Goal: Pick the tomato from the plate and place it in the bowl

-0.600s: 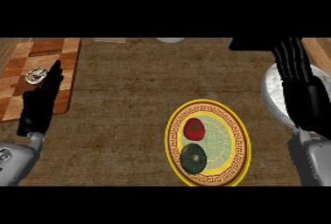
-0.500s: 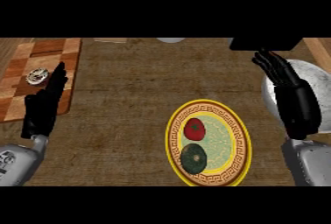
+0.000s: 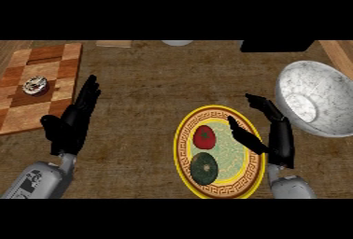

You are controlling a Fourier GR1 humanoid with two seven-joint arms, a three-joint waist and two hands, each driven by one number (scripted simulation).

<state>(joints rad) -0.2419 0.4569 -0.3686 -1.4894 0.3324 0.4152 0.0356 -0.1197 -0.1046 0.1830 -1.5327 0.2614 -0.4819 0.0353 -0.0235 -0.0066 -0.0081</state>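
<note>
The tomato (image 3: 204,136) lies on the upper half of the yellow-rimmed plate (image 3: 180,154), with a dark green round thing (image 3: 203,169) just below it on the same plate. The right hand (image 3: 277,135) is over the plate's right rim, released, fingers partly curled and thumb spread toward the tomato without touching it. The marbled bowl (image 3: 324,88) sits on the desk (image 3: 151,93) up and right of the plate. Well left of the plate the left hand (image 3: 72,125) rests, fingers straight, holding nothing, beside a chequered board (image 3: 41,65)
</note>
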